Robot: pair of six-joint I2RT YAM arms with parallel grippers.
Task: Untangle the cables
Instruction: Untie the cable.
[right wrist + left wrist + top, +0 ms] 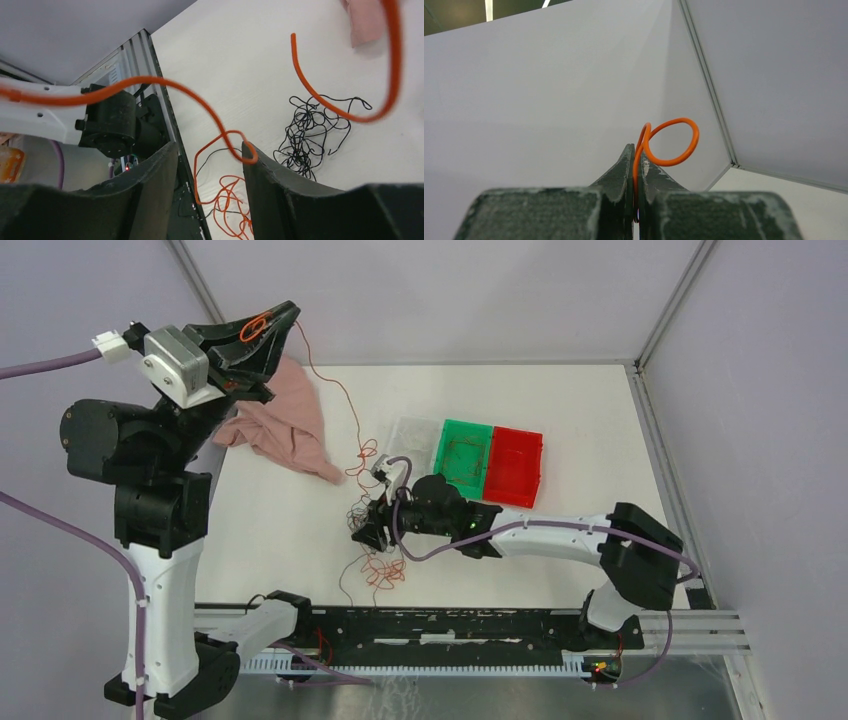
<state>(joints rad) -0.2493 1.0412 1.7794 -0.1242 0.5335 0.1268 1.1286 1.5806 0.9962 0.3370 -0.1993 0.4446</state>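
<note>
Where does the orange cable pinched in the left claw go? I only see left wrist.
Observer: Top view: from the left claw, raised high, the orange cable runs down past a pink cloth into the tangle by the right claw.
Operator: Right claw gripping?
Observer: No, jaws apart; an orange strand crosses the gap.
Operator: Black one free?
Observer: Right wrist shows the black cable bunched on the table.

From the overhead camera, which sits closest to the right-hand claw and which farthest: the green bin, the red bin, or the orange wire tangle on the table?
1. Orange wire tangle: on the table just beside the right gripper, toward the near edge.
2. Green bin: farther back and to the right.
3. Red bin: farthest, against the green bin's right side.
</note>
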